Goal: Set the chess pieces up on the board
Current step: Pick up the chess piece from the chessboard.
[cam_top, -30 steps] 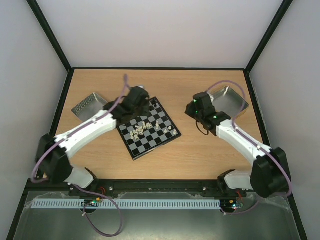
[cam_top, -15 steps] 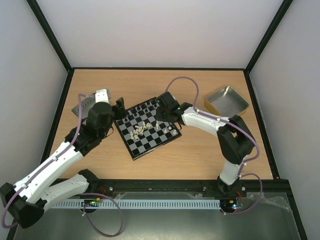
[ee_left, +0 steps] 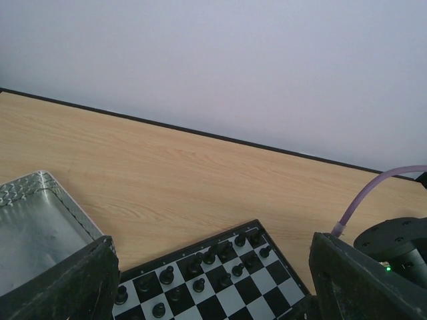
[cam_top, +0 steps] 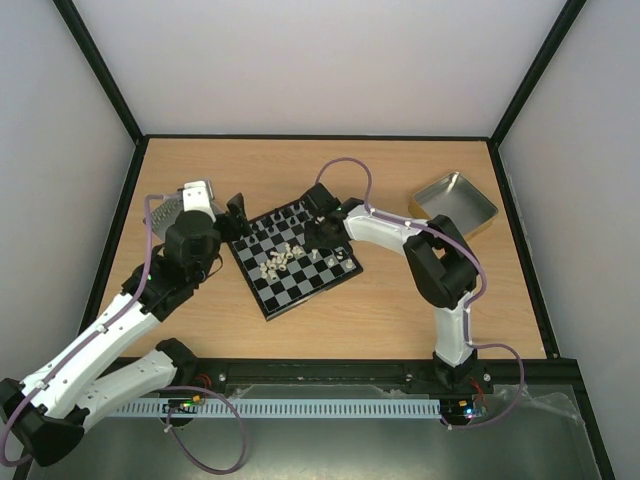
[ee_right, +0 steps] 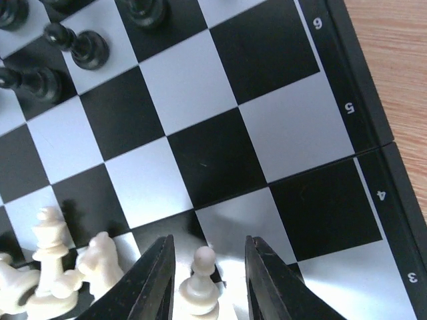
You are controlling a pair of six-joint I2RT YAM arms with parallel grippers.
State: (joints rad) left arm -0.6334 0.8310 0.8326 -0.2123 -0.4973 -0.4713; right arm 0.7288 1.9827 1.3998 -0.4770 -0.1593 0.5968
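On the board [ee_right: 267,60], upright cream-white pawn [ee_right: 198,283]

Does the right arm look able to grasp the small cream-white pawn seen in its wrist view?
Probably yes: the right hand is open, its fingers flank the upright cream-white pawn, and nothing stands between them.

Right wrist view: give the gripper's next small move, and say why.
Probably close the right gripper on the white pawn: it stands upright on the board between the open fingers, apparently not yet gripped.
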